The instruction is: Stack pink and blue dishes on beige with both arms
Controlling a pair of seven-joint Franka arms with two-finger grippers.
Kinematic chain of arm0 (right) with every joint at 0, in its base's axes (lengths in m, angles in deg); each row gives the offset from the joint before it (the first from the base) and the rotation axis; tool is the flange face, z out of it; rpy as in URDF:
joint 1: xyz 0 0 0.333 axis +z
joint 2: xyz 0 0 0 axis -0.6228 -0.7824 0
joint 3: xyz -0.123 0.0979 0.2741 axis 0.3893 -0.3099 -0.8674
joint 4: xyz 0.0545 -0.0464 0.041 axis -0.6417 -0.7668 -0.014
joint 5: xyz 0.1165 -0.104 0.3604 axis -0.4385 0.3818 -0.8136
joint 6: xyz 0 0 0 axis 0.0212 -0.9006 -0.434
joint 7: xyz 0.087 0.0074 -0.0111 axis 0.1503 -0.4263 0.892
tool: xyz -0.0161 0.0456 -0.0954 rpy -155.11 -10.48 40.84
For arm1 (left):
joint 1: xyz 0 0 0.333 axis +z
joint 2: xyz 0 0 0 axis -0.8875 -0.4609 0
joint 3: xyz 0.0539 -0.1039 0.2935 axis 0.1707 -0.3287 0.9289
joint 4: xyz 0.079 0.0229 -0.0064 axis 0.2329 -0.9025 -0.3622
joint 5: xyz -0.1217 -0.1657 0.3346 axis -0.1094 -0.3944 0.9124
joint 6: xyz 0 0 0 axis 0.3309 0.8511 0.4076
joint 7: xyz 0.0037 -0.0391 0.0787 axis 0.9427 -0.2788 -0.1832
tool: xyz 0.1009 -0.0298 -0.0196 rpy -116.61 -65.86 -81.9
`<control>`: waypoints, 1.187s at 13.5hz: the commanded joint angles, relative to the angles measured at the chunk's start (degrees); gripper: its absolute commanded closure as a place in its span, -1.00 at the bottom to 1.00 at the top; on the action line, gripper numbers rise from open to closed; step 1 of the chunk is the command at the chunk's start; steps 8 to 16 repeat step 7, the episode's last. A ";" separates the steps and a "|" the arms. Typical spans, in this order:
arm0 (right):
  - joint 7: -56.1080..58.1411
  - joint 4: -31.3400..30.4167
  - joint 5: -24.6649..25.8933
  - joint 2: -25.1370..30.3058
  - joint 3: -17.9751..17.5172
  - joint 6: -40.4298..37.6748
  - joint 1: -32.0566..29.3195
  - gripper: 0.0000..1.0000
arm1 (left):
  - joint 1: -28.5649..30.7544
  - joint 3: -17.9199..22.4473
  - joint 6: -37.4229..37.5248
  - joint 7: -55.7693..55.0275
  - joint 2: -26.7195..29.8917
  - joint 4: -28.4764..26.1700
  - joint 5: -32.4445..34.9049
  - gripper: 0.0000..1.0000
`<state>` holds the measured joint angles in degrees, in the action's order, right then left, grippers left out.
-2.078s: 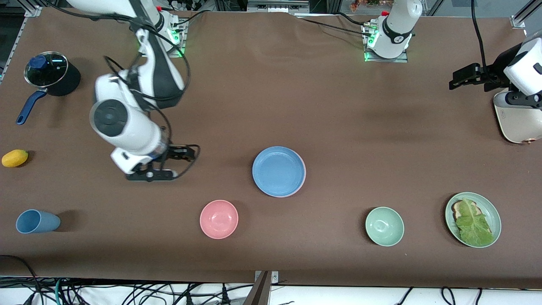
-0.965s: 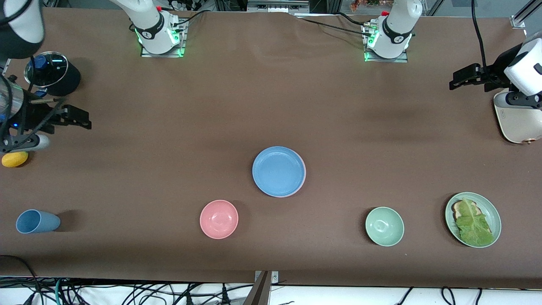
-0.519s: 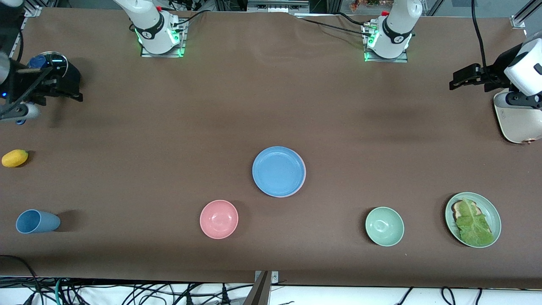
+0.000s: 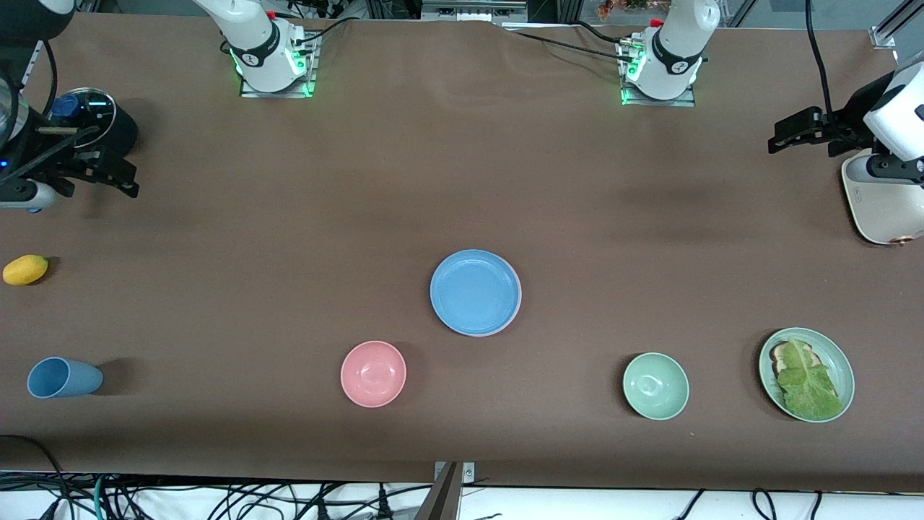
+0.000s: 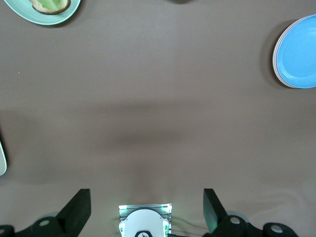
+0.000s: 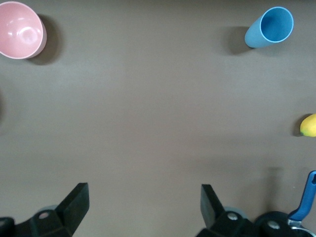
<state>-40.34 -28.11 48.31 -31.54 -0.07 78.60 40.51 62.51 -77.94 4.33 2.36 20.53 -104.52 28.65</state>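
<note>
Plates stacked mid-table, both grippers held clear.
Blue plate [image 4: 475,292] is sitting topmost, pink rim showing beneath; left gripper [image 4: 787,133] and right gripper [image 4: 119,177] are being held wide open, well apart from it, at the table ends.

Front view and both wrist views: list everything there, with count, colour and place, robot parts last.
Stack of wide shallow round matte plates: blue on top, pink rim under it, any beige plate hidden; mid-table.
Small deep pink bowl: one; nearer the camera than the stack.
Blue cup: one, upright; right arm's end.
Yellow lemon-like fruit: one; farther than the cup.
Black pot with glass lid and blue handle: one; right arm's end.
Pale green bowl: one; toward left arm's end.
Pale green plate with toast and lettuce: one; beside that bowl.
White appliance: one; left arm's end.
Right claw: open, beside the pot.
Left claw: open, near the appliance.
</note>
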 commanded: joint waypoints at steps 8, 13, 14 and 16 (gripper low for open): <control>-0.86 -1.62 -1.22 2.66 0.74 -1.05 0.74 -1.00 | -0.39 -0.50 0.33 1.35 -0.37 1.73 1.97 -1.00; -0.86 -1.62 -1.22 2.66 0.74 -1.05 0.74 -1.00 | -0.39 -0.50 0.33 1.35 -0.37 1.73 1.97 -1.00; -0.86 -1.62 -1.22 2.66 0.74 -1.05 0.74 -1.00 | -0.39 -0.50 0.33 1.35 -0.37 1.73 1.97 -1.00; -0.86 -1.62 -1.22 2.66 0.74 -1.05 0.74 -1.00 | -0.39 -0.50 0.33 1.35 -0.37 1.73 1.97 -1.00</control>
